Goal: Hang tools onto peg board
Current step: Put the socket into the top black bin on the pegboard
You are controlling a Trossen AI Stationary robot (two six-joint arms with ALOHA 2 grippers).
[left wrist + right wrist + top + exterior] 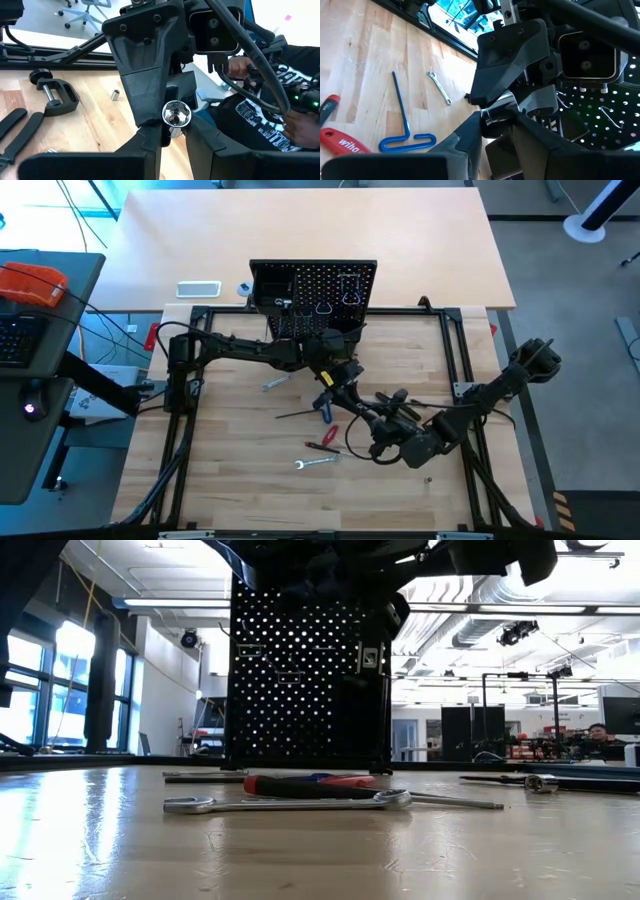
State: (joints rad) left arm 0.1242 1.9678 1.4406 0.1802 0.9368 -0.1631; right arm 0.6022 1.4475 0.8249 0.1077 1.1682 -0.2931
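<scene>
Both end effectors meet mid-frame, passing a chrome socket (175, 115). The left end effector (172, 137) grips it; the right end effector (496, 122) is letting go of its other end. Confirm one firm hold before moving away. The peg board (312, 298) stands at upper centre of the tabletop (230, 450).

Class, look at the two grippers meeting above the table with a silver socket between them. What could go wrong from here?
1. The socket sits just where the left gripper and right gripper meet. A badly timed release could drop it, and being round, it may roll away.
2. The blue T hex key and red-handled screwdriver lie nearby. A falling socket might knock them askew.
</scene>
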